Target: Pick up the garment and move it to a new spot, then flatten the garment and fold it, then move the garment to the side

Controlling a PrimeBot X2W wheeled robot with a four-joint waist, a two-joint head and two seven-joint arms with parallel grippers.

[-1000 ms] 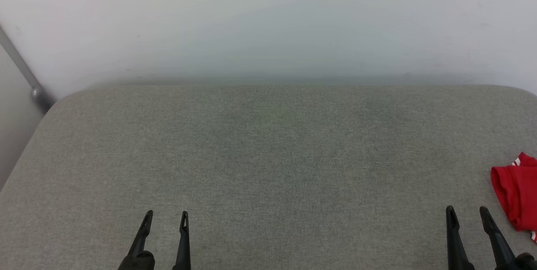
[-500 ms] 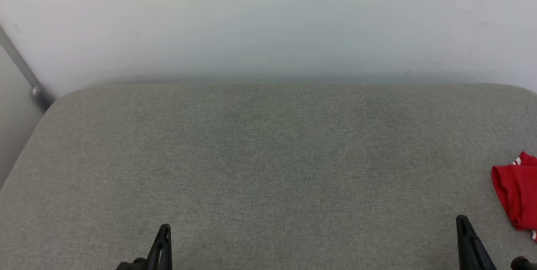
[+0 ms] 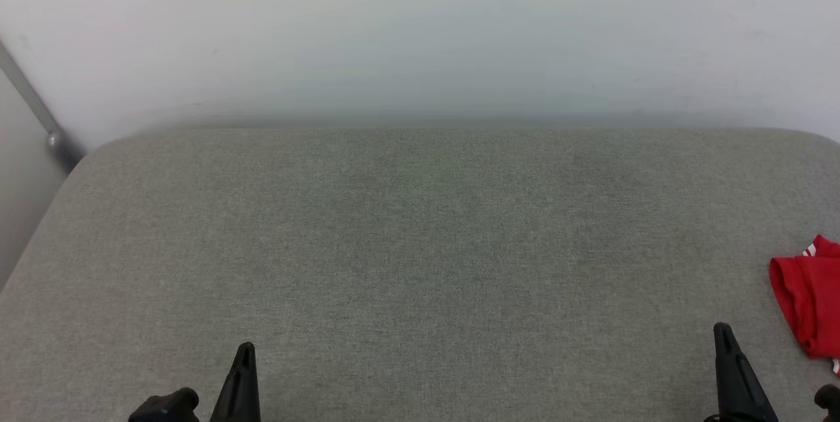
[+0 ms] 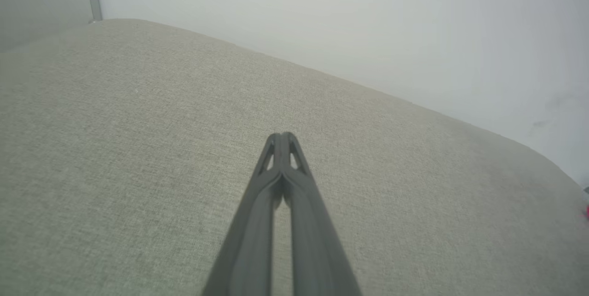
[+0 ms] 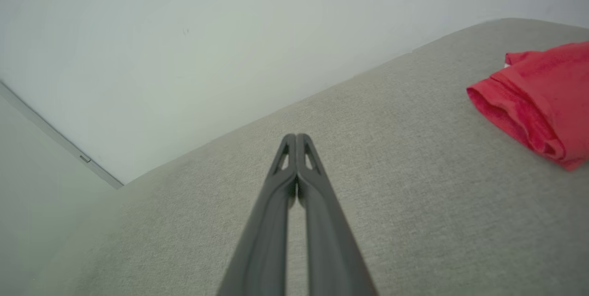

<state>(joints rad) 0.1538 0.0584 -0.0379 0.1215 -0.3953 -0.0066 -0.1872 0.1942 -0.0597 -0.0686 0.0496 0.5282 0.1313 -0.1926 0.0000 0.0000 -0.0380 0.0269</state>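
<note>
Light: bright, even, diffuse; no glare. Wall (image 3: 420, 28): pale, faint blue-green cast, mottled. Grey cushion (image 3: 420, 245): soft shadow band along far edge at wall foot; weave crisp in head view. Left gripper (image 4: 280, 136): tip fairly sharp, base blurred near lens. Right gripper (image 5: 296, 136): same. Wrist views: cushion edge bowed by wide-angle lens. Garment (image 5: 538, 98): saturated red, slightly soft

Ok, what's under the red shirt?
The shirt lies folded on the grey cushion; nothing else shows at its edges. Whatever its folds cover is hidden, and it runs past the picture's edge.
</note>
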